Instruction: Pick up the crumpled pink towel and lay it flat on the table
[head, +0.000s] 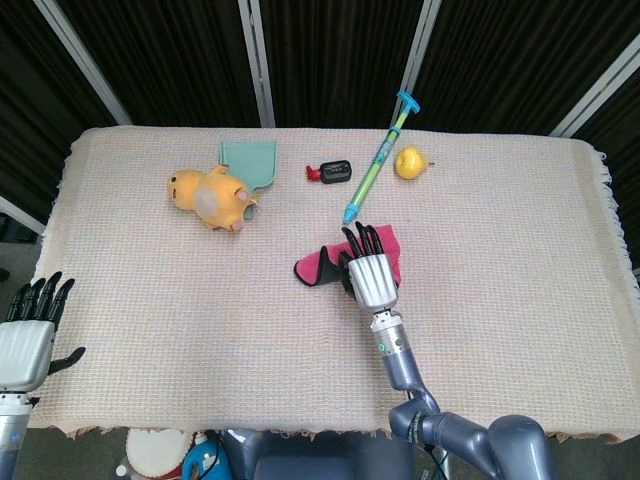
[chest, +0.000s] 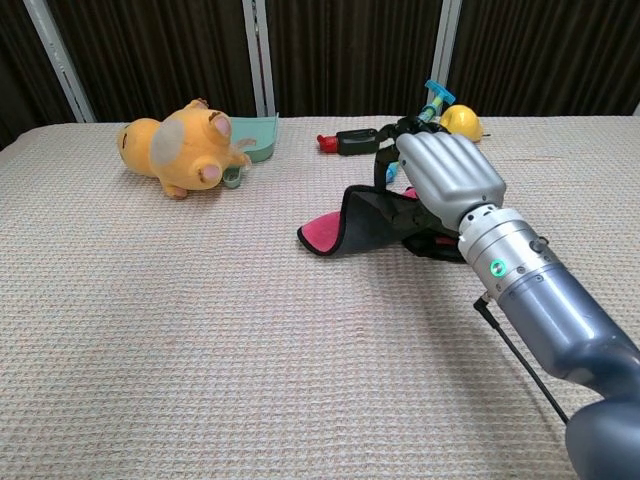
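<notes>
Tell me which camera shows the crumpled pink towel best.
The chest view: the pink towel shows its raised dark fold and pink inside beside the right hand. In the head view the towel is smaller and partly hidden under that hand.

My head camera looked down at a slant from high above, taking in the whole table (head: 520, 330) edge to edge. My chest camera sat low at the near edge, facing the far curtain, much closer. Both shared the table's middle and my right hand (head: 371, 274) (chest: 447, 178).
</notes>
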